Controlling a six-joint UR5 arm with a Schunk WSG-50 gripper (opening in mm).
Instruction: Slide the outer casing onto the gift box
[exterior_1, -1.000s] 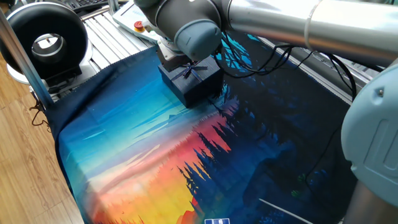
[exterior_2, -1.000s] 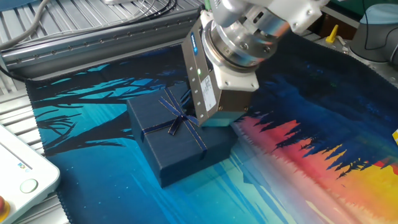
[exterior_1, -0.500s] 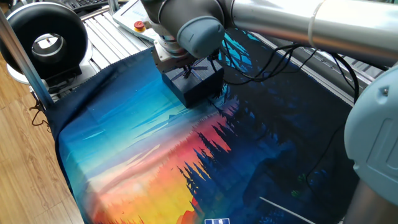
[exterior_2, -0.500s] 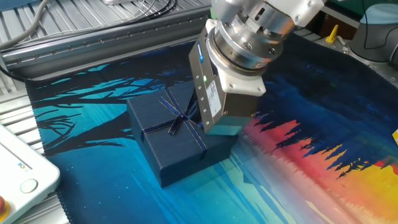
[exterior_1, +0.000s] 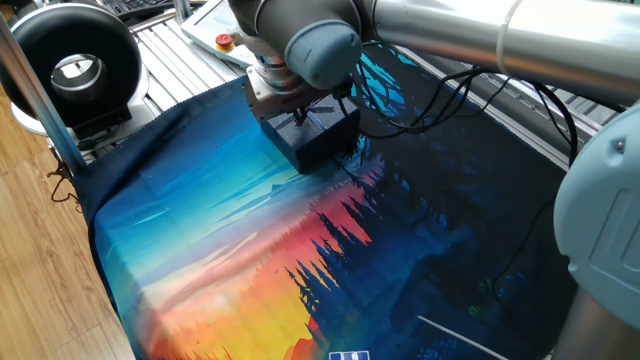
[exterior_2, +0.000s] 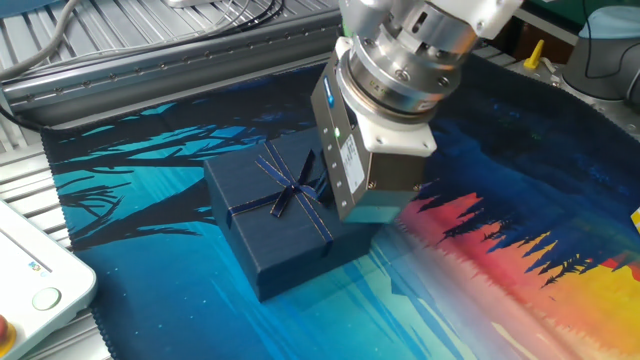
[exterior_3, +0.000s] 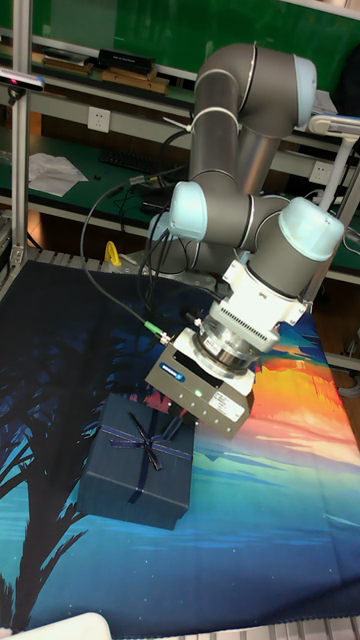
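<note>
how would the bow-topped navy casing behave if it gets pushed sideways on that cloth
The outer casing sits low, square and flat on the cloth, so it would probably slide, not tip or roll. It looks like thin card, so likely light and dentable under a hard push. The thin ribbon bow could snag on the tool close above it.

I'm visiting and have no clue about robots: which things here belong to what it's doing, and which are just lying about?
Part of the job:
outer casing, the navy sleeve with the bow
gripper, above the casing's edge
The gift box itself isn't visible separately.

Just lying about:
printed cloth
black ring light
white pendant with a red button
</note>
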